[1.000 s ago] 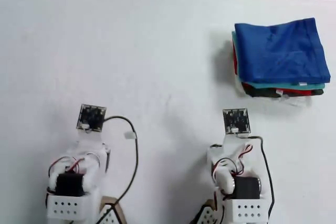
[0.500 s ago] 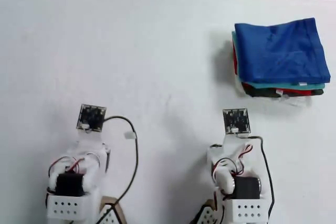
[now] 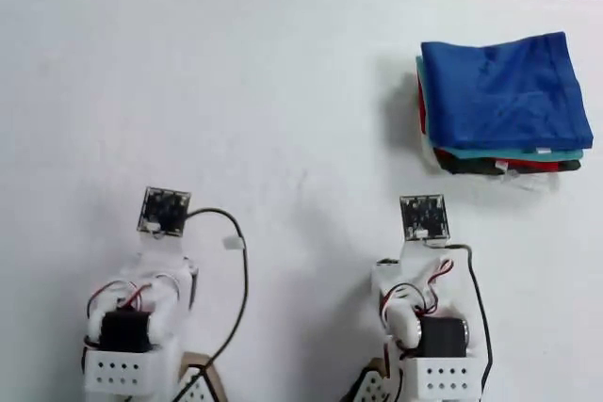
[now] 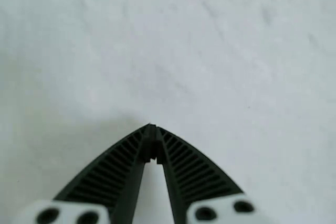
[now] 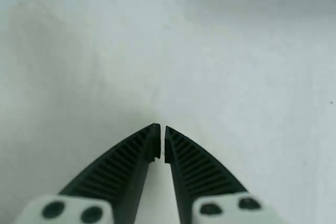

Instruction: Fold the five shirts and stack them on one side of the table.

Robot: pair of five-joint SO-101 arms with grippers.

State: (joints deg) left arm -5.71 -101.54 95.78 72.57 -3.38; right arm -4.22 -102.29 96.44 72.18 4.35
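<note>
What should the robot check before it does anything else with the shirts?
1. Shirts piled on one side of the table: ok, the stack sits together near a far corner.
2. Top blue shirt folded flat: ok.
3. Five shirts in the pile: cannot tell; under the blue one, only the edges of a teal shirt, a red shirt and a dark shirt show.
4. Left pincer shut and empty: ok.
5. Right pincer shut and empty: ok.
</note>
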